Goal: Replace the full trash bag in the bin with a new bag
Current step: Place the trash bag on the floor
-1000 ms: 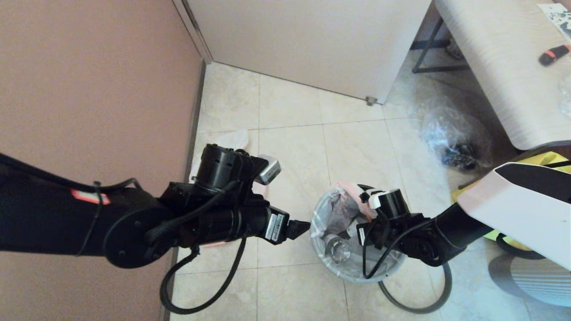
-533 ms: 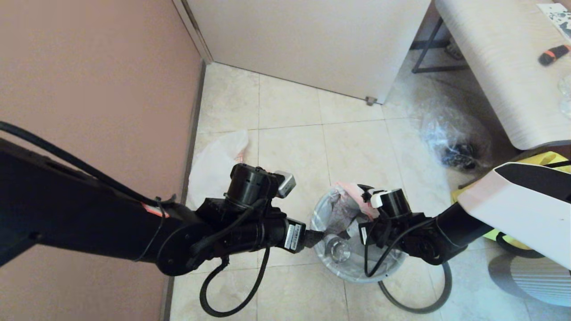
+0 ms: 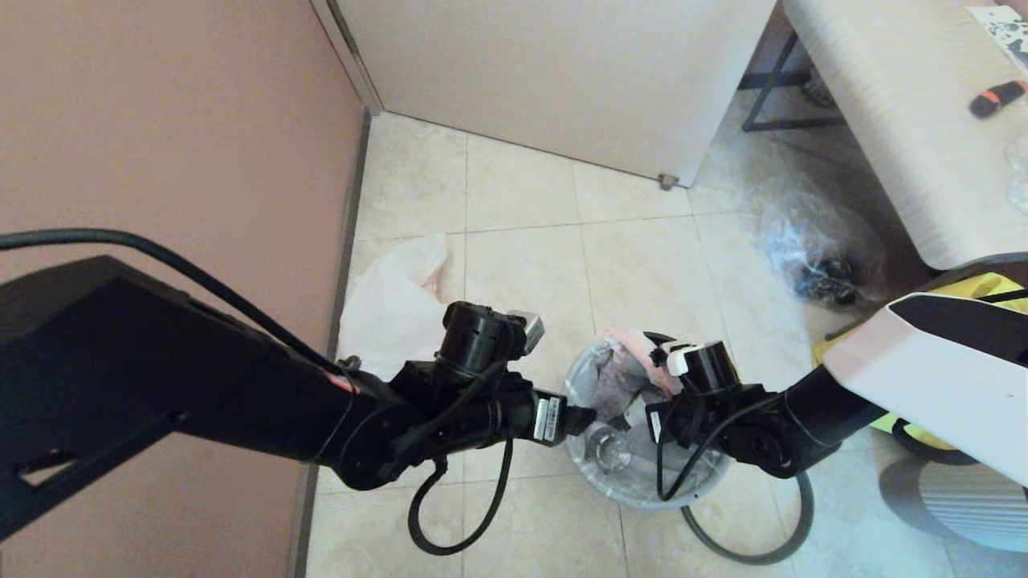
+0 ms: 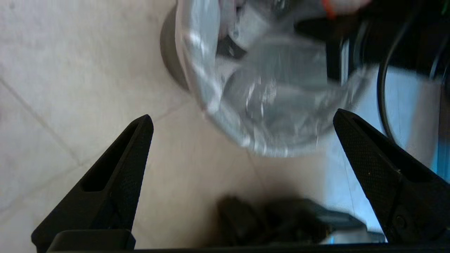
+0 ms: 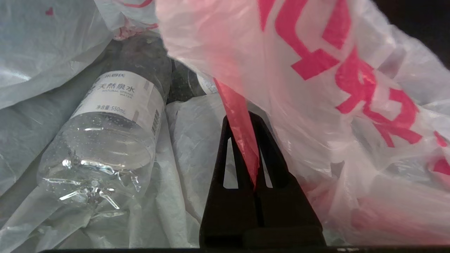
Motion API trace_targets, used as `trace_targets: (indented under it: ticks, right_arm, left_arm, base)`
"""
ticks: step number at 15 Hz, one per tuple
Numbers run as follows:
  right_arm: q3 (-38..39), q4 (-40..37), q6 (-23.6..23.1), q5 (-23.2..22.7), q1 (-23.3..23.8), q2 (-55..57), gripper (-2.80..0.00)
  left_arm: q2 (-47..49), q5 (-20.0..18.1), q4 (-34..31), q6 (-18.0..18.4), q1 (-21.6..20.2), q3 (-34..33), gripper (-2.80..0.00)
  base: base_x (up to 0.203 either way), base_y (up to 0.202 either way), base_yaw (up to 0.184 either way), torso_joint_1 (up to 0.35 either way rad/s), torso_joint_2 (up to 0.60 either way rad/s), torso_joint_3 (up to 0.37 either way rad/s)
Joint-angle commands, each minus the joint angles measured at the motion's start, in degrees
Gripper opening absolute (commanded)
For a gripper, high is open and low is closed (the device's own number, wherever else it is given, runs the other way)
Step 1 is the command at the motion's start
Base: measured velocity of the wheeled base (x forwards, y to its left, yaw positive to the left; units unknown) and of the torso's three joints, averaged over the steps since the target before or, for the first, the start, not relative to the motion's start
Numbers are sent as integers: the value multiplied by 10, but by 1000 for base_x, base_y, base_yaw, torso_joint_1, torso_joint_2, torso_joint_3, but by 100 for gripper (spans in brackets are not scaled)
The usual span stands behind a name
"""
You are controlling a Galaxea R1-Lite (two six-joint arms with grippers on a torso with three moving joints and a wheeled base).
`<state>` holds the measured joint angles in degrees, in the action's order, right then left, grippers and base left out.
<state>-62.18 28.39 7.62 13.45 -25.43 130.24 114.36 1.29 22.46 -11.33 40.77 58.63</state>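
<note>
The bin point(image 3: 642, 499) stands on the tiled floor, lined with the full trash bag point(image 3: 614, 377), lumpy and translucent with a pink-red rim. A clear bottle point(image 5: 109, 140) lies inside among crumpled scraps. My right gripper point(image 5: 242, 121) is inside the bin mouth, shut on the bag's red rim band point(image 5: 239, 140), and the bag's printed plastic point(image 5: 316, 70) drapes over it. My left gripper point(image 3: 585, 417) is at the bin's left rim, open, with floor and the bag's edge point(image 4: 246, 137) between its fingers. The new bag point(image 3: 389, 301) lies limp and flat on the floor by the left wall.
A clear crinkly bag with dark contents point(image 3: 819, 257) sits at the right, next to a yellow fabric bag point(image 3: 996, 285) and a pale table point(image 3: 907, 120). The brown wall point(image 3: 161, 160) closes in the left side. A black cable point(image 3: 747, 554) loops on the floor before the bin.
My left arm has swung right to the bin's left rim, uncovering the new bag on the floor. The right gripper keeps its hold and has not moved.
</note>
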Motion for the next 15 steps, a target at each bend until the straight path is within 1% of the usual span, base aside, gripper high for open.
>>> trace_targets:
  ticks: [1,2,3,4,8,11,12,15]
  right_arm:
    - [0,1,-1,2,-1,2,-280]
    - [0,1,-1,2,-1,2,-280]
    - [1,0,-1,2,-1,1,-280]
    - [1,-1,-1,2,-1,1,-280]
    - [1,-1,-8,3,-1,2,-280]
    - [1,-1,-8,4,-3,1,-280]
    - [1,-1,-8,4,-3,0,-280]
    - [1,-1,-8,4,-4,0,-280]
  left_arm:
    - [13,2,3,-3,2,4,0]
    - [11,3,3,-13,10,0,0]
    - [17,3,4,-16,9,0,0]
    - [25,2,5,-16,4,-4,-280]
    - [25,3,11,-26,4,-5,-280]
    - [38,5,11,-25,4,-3,-280]
    - [44,13,12,-25,4,-2,-280]
    - [56,17,12,-23,4,5,-280]
  base:
    - [0,0,0,0,0,0]
    - [0,0,0,0,0,0]
    - [0,0,0,0,0,0]
    - [0,0,0,0,0,0]
    - [0,0,0,0,0,0]
    - [0,0,0,0,0,0]
    - [0,0,0,0,0,0]
    - [0,0,0,0,0,0]
